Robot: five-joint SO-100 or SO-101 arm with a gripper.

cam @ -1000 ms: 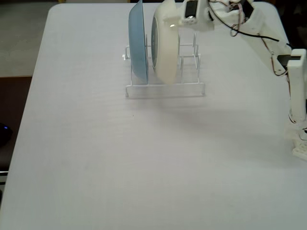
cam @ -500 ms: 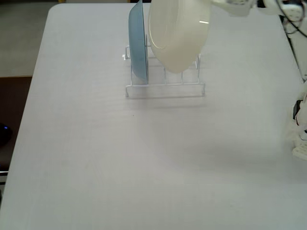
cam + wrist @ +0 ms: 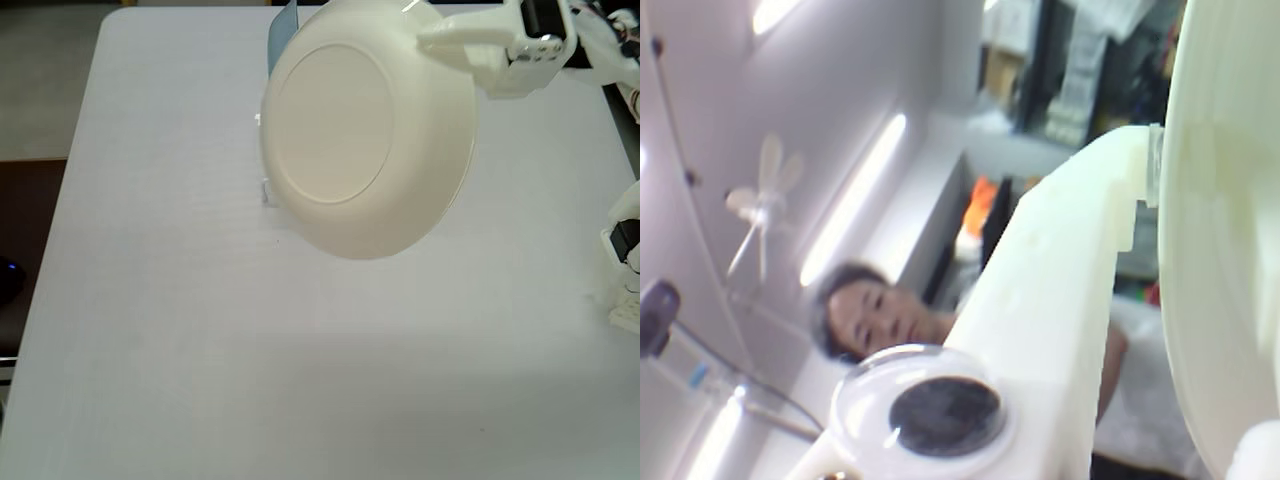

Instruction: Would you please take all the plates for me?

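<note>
Fingers point(image 3: 425, 40) clamped on rim of cream-white plate point(image 3: 365, 130), one finger visible across the top edge in fixed view, the other hidden behind the plate. Plate held aloft over the desk point(image 3: 200, 350), underside facing the fixed camera, tilted, covering nearly all of the wire rack point(image 3: 265, 188). Light blue plate point(image 3: 283, 22) only a sliver behind the cream one, probably standing in the rack, mostly hidden. Wrist view: finger point(image 3: 1060, 280) pressed against plate rim point(image 3: 1220, 250) at right, camera pointing up at ceiling and a person, so no desk seen. No orange or yellow plate visible in either view. Handling guess: light, stiff plastic, smooth and a bit slippery; thin rim the only practical hold, pinch near the edge liable to let the plate swing or slip if tilted fast. Not fragile, drop mostly harmless.
</note>
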